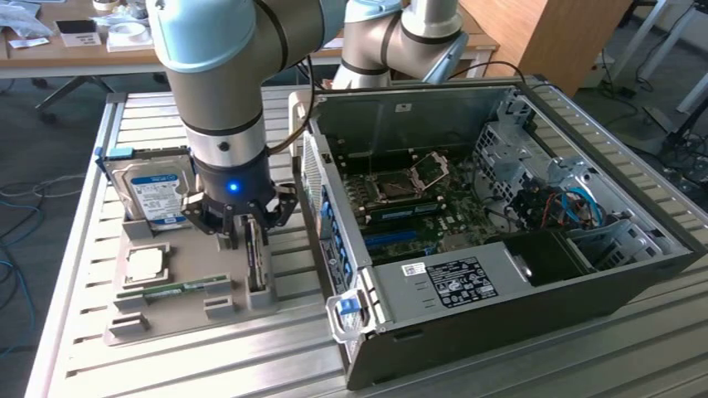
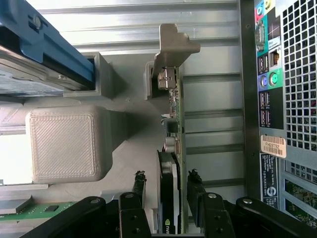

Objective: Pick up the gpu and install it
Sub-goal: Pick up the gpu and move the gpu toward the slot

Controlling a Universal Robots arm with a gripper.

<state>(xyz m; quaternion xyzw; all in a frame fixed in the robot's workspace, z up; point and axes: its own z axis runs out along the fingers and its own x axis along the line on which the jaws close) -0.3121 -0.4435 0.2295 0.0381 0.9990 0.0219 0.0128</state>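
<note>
Grey plastic holder lies on the slatted metal counter, at the exterior view's left of the open computer case. I see the gpu standing on its edge in a slot of this holder, on the side nearest to the case. My end effector is low over it, one finger on each side of the card. In the wrist view the gpu is between the two black fingers. The jaws are open wide; a small gap shows on at least one side, so nothing is gripped. The card's metal end bracket points away from the wrist. On the same holder are the hard drive with blue label and the green memory stick.
</note>
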